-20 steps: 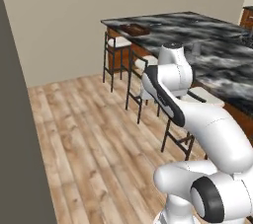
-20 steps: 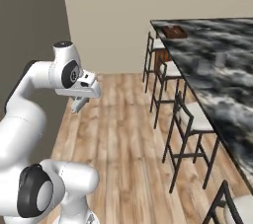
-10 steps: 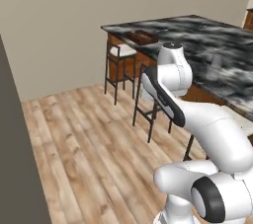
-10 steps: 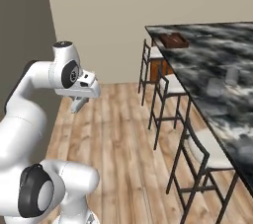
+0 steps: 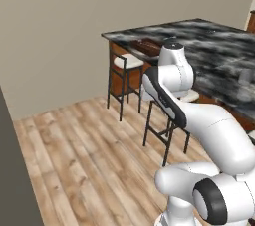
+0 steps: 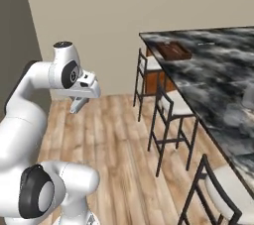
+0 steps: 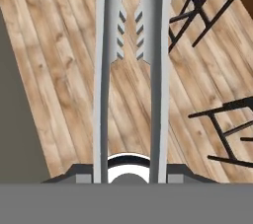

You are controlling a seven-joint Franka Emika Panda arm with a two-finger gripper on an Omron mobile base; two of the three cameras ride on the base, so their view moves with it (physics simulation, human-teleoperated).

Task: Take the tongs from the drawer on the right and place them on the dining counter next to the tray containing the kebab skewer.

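The tongs point(image 7: 101, 70) are grey metal with two long arms and a serrated tip, and they run up the middle of the hand view over the wooden floor. My gripper point(image 7: 128, 176) is shut on the tongs near their hinge end. From the right base, the gripper point(image 6: 79, 101) hangs well left of the dining counter point(image 6: 218, 70) with the tongs point(image 6: 75, 106) poking down. The dark-brown tray point(image 6: 173, 50) rests at the counter's far end; it also appears as the tray point(image 5: 149, 46) on the dining counter point(image 5: 214, 56). The kebab skewer is too small to make out.
Black-framed stools with pale seats point(image 5: 127, 60) point(image 6: 171, 105) line the counter's near side. A pale blurred object point(image 6: 250, 92) stands on the counter. A beige wall point(image 5: 74, 21) rises behind, and a dark panel point(image 5: 15, 180) stands at the left. Wooden floor point(image 6: 119, 144) lies between.
The whole picture has shifted: the base moved, so counter, stools and tray now appear nearer and more central. The arm keeps its pose with the tongs held.
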